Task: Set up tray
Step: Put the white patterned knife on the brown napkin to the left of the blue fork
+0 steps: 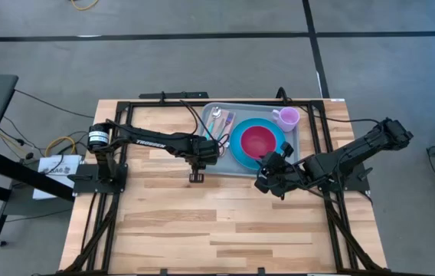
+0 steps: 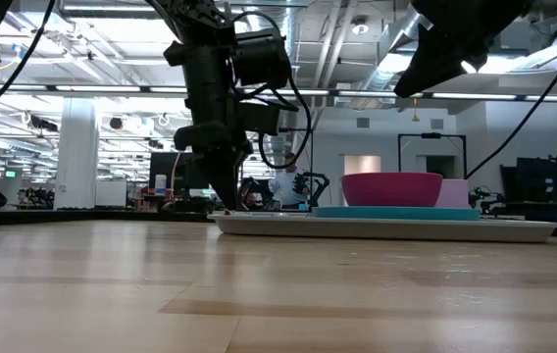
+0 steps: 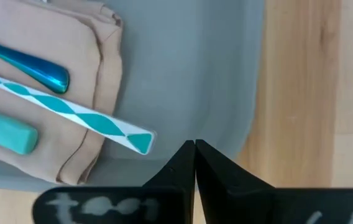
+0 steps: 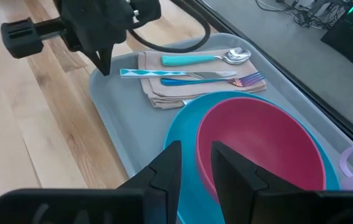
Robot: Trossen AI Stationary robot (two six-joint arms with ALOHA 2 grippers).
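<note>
Grey-blue tray (image 1: 221,169) holding blue plate (image 1: 240,150), pink bowl (image 1: 257,141), napkin (image 4: 164,87) with cutlery, left jaws together, right jaws apart.

The flat grey-blue plastic tray (image 4: 111,118) carries a round bright-blue plate (image 4: 179,134) with a pink bowl (image 4: 257,146). On the tray's beige folded napkin (image 4: 158,90) lies a knife with a white-and-teal diamond-patterned handle (image 4: 148,73).

On the tray (image 1: 298,141): napkin (image 1: 219,123) with cutlery left; bowl (image 1: 258,141) on plate (image 1: 237,146) centre; mug (image 1: 286,117) right.
</note>
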